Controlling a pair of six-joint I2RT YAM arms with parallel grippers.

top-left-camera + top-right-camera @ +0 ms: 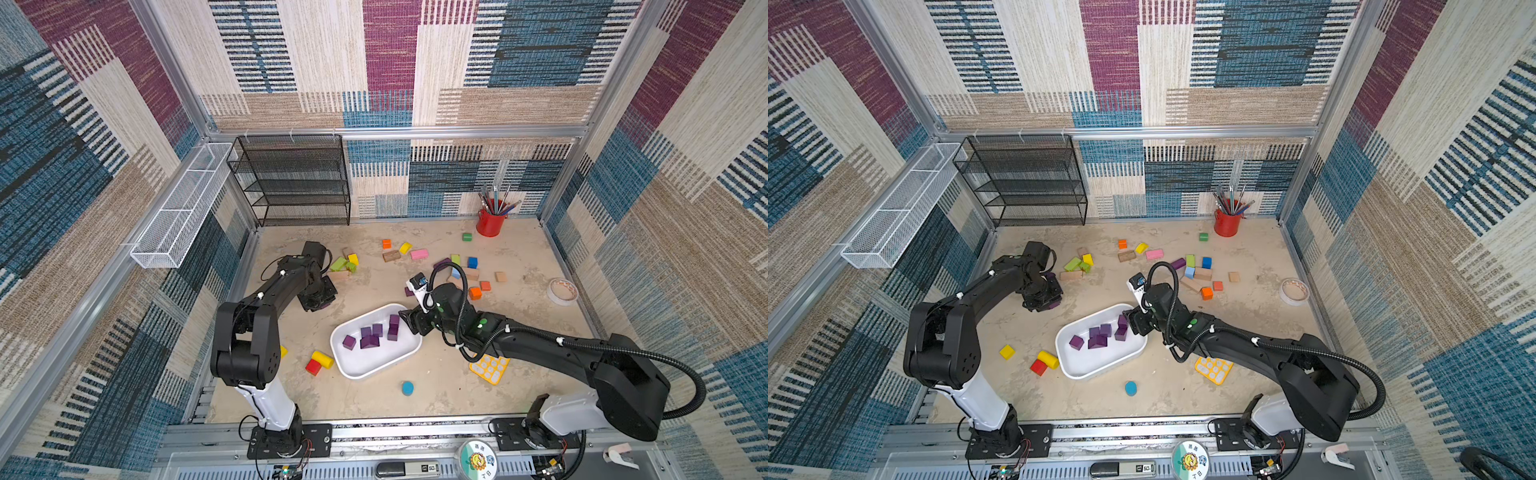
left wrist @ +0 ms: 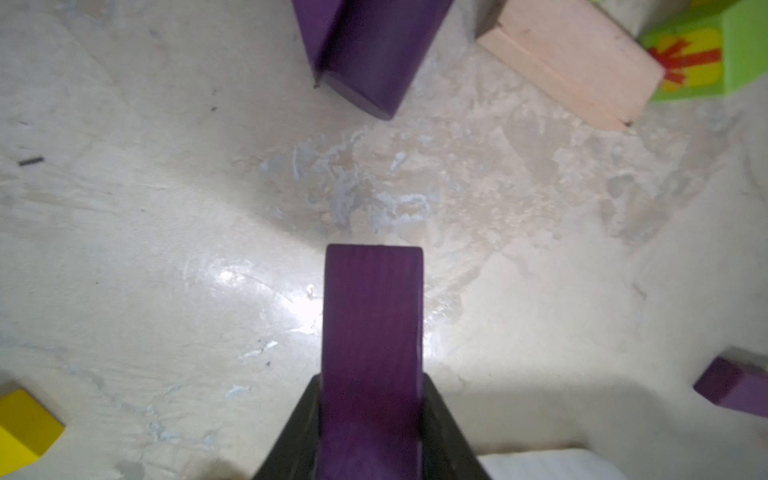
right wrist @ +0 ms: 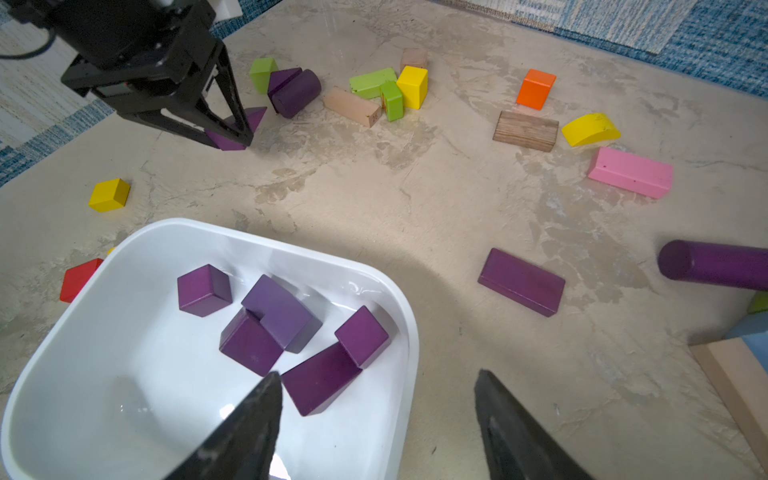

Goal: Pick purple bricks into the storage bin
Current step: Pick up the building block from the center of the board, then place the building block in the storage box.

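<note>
The white storage bin (image 1: 376, 368) (image 1: 1096, 363) sits mid-table with several purple bricks (image 1: 370, 337) (image 3: 274, 316) in it. My left gripper (image 1: 319, 302) (image 2: 372, 382) is shut on a purple brick (image 2: 372, 299) (image 3: 255, 116), just above the table, left of and behind the bin. My right gripper (image 1: 409, 323) (image 3: 378, 376) hangs open and holds nothing over the bin's right rim (image 3: 409, 328). Other purple bricks lie loose: a flat bar (image 3: 521, 281), a cylinder (image 3: 715, 266), a rounded piece (image 3: 295, 93).
Coloured and plain wooden blocks (image 1: 467, 270) are scattered behind the bin. A pink block (image 1: 419, 254), red pencil cup (image 1: 490, 222), tape roll (image 1: 562, 291), yellow tray (image 1: 490, 368), blue disc (image 1: 407, 387), red and yellow blocks (image 1: 319, 362), black rack (image 1: 295, 183) and white basket (image 1: 183, 208).
</note>
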